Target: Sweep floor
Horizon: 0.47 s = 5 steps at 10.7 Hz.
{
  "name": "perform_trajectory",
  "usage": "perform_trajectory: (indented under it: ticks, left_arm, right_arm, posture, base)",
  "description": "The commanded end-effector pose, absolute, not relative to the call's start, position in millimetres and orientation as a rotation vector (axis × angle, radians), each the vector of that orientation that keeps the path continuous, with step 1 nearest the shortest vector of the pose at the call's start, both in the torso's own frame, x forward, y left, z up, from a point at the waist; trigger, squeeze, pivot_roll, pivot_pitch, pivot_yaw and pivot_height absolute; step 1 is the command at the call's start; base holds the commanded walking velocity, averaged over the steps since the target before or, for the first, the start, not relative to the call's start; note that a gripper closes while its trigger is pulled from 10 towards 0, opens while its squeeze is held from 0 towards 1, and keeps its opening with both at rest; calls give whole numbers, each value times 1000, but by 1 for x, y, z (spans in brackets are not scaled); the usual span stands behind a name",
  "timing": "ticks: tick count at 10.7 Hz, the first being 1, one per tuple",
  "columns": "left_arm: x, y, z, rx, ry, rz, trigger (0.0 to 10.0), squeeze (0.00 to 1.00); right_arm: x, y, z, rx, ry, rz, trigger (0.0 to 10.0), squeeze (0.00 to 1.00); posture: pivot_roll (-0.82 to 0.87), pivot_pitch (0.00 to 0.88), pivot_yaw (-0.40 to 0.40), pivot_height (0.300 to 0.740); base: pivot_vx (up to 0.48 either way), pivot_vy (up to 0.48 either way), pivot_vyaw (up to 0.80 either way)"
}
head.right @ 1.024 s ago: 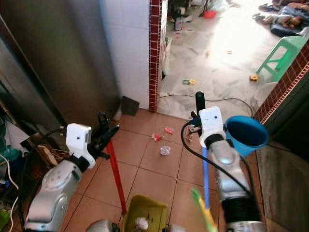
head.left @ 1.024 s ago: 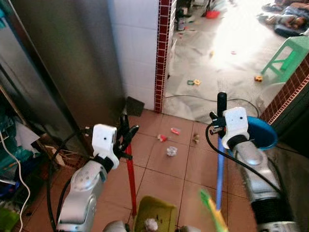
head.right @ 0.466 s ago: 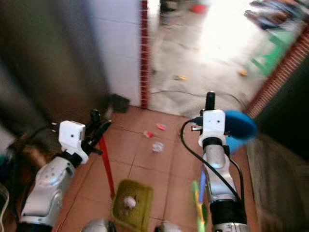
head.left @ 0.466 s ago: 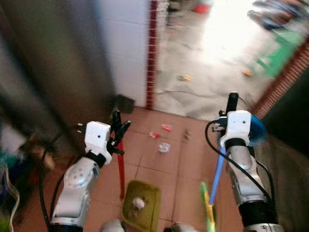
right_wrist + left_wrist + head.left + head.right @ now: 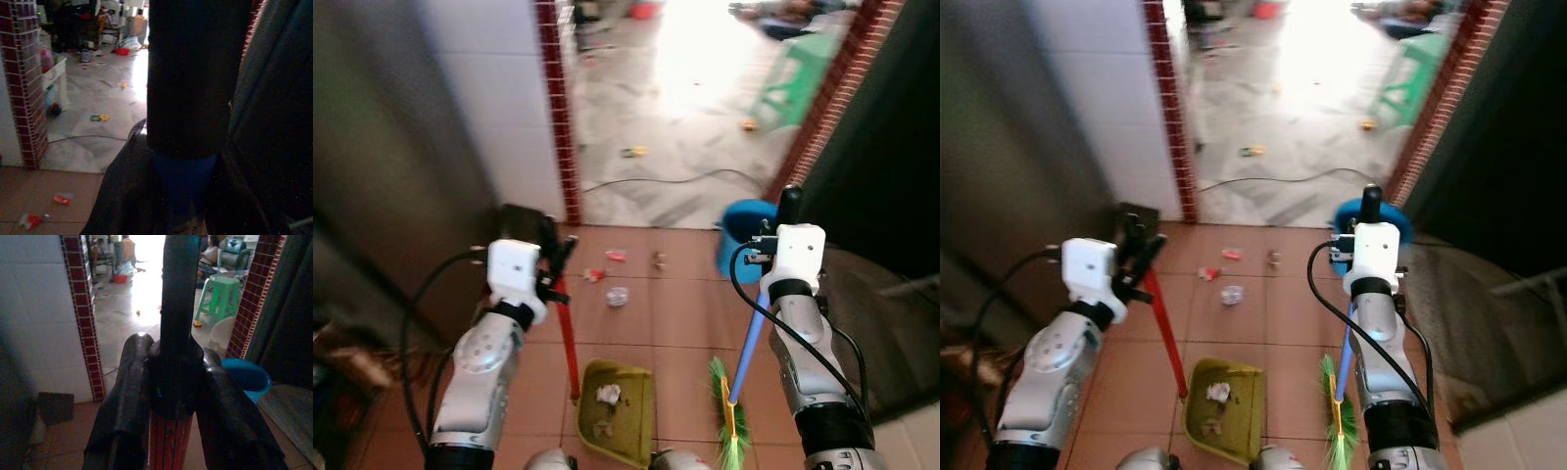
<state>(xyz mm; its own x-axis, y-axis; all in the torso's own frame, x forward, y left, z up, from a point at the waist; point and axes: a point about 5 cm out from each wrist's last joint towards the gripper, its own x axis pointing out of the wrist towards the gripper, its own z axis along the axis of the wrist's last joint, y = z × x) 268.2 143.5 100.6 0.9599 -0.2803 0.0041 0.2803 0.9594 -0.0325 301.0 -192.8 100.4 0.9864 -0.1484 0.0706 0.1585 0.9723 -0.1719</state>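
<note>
Left gripper (image 5: pixel 168 396): clenched round red-handled yellow plastic dustpan (image 5: pixel 617 416), stiff, light.
Right gripper (image 5: pixel 183 176): clenched round blue-handled green-bristled broom (image 5: pixel 736 392), high, likely whippy.

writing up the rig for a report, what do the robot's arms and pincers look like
Both arms are rounded silver metal segments with black joint collars. Each wrist carries a boxy white housing, and a loose black cable loops from it down the forearm. The left pincer and right pincer each have two long, smooth, matte black fingers. No markings can be made out.
</note>
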Motion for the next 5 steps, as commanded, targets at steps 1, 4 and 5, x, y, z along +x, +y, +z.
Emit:
perform_trajectory:
  ticks: [1, 4, 5]
  left_arm:
    - [270, 142, 116, -44, -66, -288, 10000, 0]
    - [263, 129, 110, -84, -43, -355, 10000, 0]
    - [265, 128, 107, -104, -24, -352, 10000, 0]
  right_arm:
    - [303, -193, 104, -205, -72, -150, 10000, 0]
    - [299, -198, 99, -209, -55, -171, 10000, 0]
    - [299, -205, 99, -189, -46, -193, 10000, 0]
  posture:
    - [13, 0, 4, 740]
    - [-6, 0, 4, 740]
    - [-4, 0, -4, 740]
  base:
    - [0, 0, -800]
    - [0, 0, -800]
    - [0, 0, -800]
